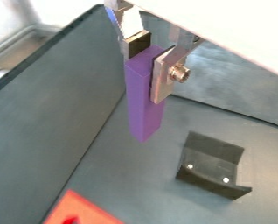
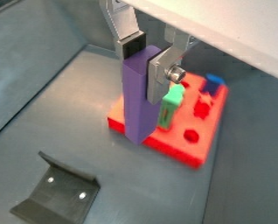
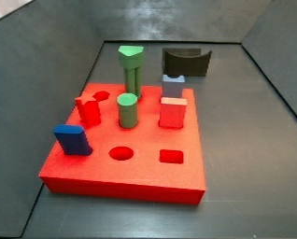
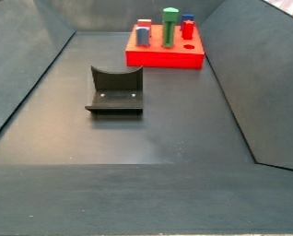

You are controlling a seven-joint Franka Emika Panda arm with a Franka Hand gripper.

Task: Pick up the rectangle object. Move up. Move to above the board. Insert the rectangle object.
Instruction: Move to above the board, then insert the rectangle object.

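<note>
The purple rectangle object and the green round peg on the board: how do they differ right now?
The rectangle object is purple with square edges; the green round peg is a cylinder. The rectangle object hangs off the floor, clamped between the fingers of the gripper, while the green round peg stands seated in the board, untouched. In a wrist view the rectangle object looks longer, though it is nearer the camera. Both are upright.
</note>
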